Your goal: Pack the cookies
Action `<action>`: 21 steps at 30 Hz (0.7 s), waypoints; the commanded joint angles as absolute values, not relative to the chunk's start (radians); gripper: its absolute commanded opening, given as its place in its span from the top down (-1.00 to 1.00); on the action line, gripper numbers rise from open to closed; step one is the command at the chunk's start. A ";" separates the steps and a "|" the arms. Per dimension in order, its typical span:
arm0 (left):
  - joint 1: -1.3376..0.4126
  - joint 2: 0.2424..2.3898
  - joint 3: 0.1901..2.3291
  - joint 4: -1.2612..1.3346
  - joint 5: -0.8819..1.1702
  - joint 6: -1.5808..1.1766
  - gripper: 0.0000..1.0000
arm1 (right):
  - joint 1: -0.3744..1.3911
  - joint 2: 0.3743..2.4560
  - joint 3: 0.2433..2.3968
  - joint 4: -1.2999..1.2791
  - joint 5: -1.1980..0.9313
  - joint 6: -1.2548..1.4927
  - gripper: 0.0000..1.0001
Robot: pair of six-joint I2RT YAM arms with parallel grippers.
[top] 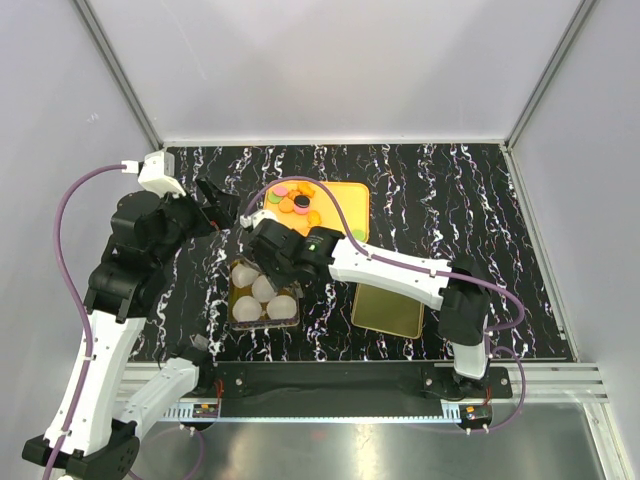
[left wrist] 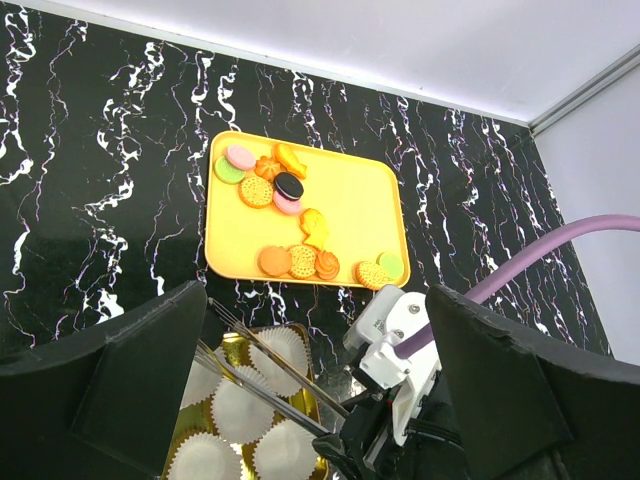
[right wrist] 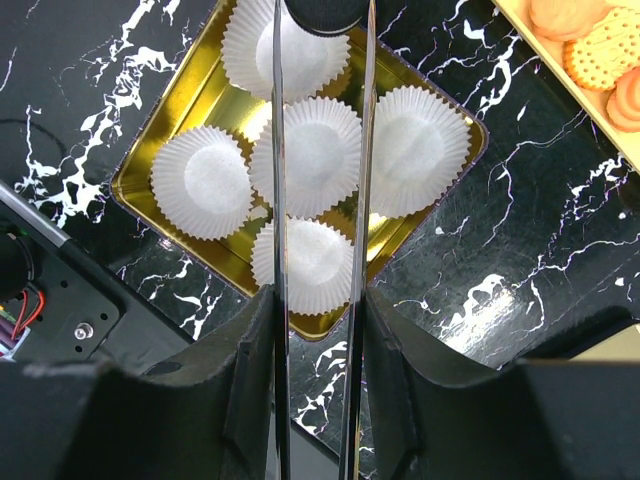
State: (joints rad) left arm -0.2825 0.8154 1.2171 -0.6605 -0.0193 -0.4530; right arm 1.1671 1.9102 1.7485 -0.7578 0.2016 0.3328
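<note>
1. Right gripper is clamped on metal tongs. The tong tips pinch one black cookie above a paper cup in the gold tin.
2. The tin holds white paper cups and sits left of centre, toward the counter's near edge. A gold lid lies just right of it.
3. The other cookies lie on the orange tray, mid-counter toward the far edge.
4. Left gripper is spread wide, holding nothing, near the left edge.
</note>
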 commanded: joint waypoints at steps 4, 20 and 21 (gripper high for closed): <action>-0.296 0.793 1.215 -0.626 -0.011 -0.449 -0.98 | 1.189 1.856 1.813 -0.776 0.227 0.333 0.31; -0.296 0.805 1.201 -0.612 -0.006 -0.451 -0.98 | 1.241 1.850 1.776 -0.781 0.209 0.356 0.30; -0.296 0.804 1.198 -0.612 -0.006 -0.451 -0.98 | 1.241 1.848 1.764 -0.776 0.207 0.351 0.28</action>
